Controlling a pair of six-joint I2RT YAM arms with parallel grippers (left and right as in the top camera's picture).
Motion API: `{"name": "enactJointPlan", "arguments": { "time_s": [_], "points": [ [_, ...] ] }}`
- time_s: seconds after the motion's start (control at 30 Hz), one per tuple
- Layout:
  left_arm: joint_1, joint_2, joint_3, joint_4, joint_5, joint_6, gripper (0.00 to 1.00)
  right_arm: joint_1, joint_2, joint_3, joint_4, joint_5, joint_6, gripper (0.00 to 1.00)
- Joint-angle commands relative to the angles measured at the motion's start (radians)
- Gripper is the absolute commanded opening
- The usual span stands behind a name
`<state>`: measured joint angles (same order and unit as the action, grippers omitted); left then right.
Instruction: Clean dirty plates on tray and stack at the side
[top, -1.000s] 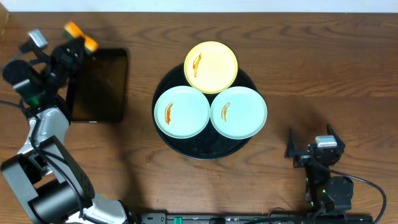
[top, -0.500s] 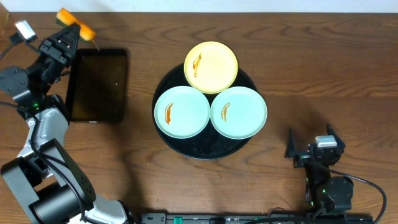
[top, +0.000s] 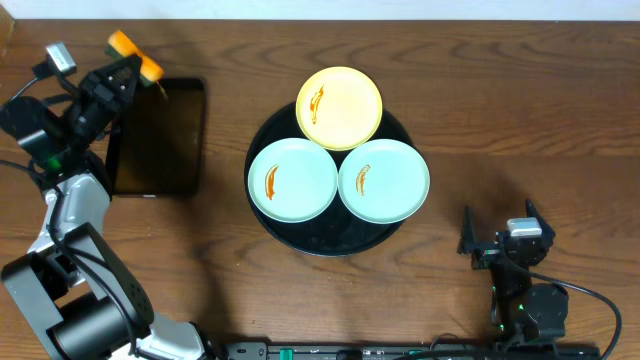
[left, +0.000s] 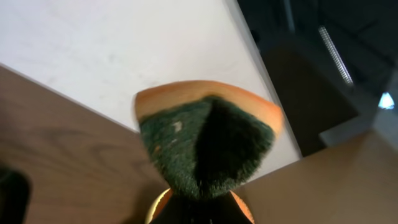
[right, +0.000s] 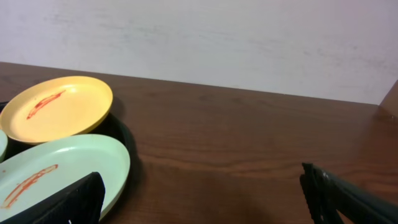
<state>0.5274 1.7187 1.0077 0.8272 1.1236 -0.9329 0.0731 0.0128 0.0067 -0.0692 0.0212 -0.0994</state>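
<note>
Three dirty plates sit on the round black tray at mid-table: a pale yellow plate at the back, a mint green plate front left and another mint green plate front right, each with an orange-brown smear. The yellow plate and one green plate also show in the right wrist view. My left gripper is shut on an orange and green sponge, held above the table's far left. My right gripper is open and empty at the front right.
A smaller rectangular black tray lies left of the round tray, just below the sponge. Bare wooden table lies to the right of the round tray. A white wall stands behind the table.
My left gripper with the sponge swung up and left, then came back right and slightly down. The plates and the right arm have not moved.
</note>
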Motion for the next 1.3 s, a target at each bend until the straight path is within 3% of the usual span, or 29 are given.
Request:
{"name": "enactJointPlan", "arguments": {
  "time_s": [0.0, 0.2, 0.4, 0.53, 1.27],
  "points": [
    [0.0, -0.015, 0.011, -0.069, 0.009, 0.256, 0.08, -0.006, -0.003, -0.001, -0.003, 0.0, -0.006, 0.99],
    [0.0, -0.013, 0.011, -0.131, 0.0, 0.448, 0.07, -0.006, -0.003, -0.001, -0.004, 0.0, -0.006, 0.99],
    [0.0, -0.013, 0.011, -0.411, -0.212, 0.563, 0.07, -0.006, -0.003, -0.001, -0.003, 0.0, -0.006, 0.99],
    [0.0, -0.013, 0.011, -0.497, -0.272, 0.578, 0.08, -0.006, -0.003, -0.001, -0.003, 0.0, -0.006, 0.99],
    [0.0, -0.013, 0.011, -0.539, -0.273, 0.582, 0.08, -0.006, -0.002, -0.001, -0.003, 0.0, -0.006, 0.99]
  ]
}}
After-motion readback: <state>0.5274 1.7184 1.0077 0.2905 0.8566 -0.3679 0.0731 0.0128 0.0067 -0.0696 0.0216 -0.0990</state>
